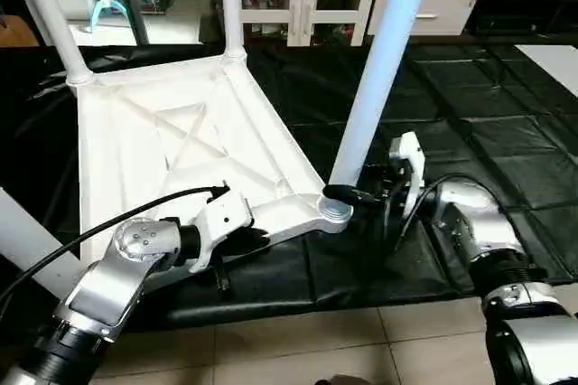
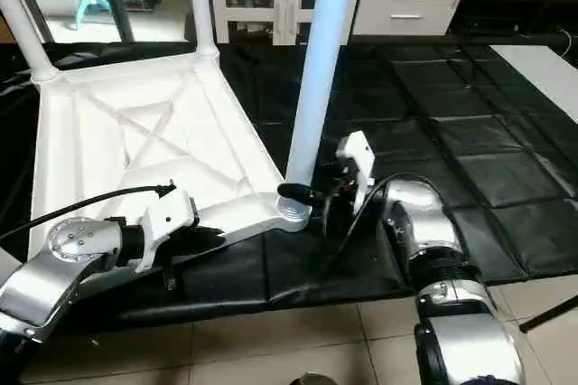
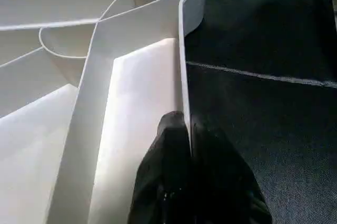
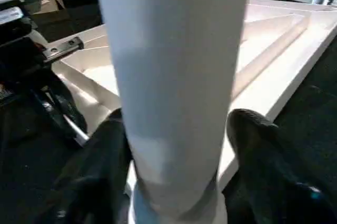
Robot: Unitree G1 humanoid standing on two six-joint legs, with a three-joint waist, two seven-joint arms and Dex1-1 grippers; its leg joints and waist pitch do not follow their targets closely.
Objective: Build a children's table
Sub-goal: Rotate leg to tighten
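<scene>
Currently the white table top lies ribbed side up on the black mat, legs standing in its corner sockets. Left gripper is clenched on the top's near rim. Right gripper straddles the near-corner leg; contact unclear.

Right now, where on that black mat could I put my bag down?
The black mat is bare right of the near leg. It is crowded at the near corner socket, where the right gripper brackets that leg beside the tabletop.
</scene>
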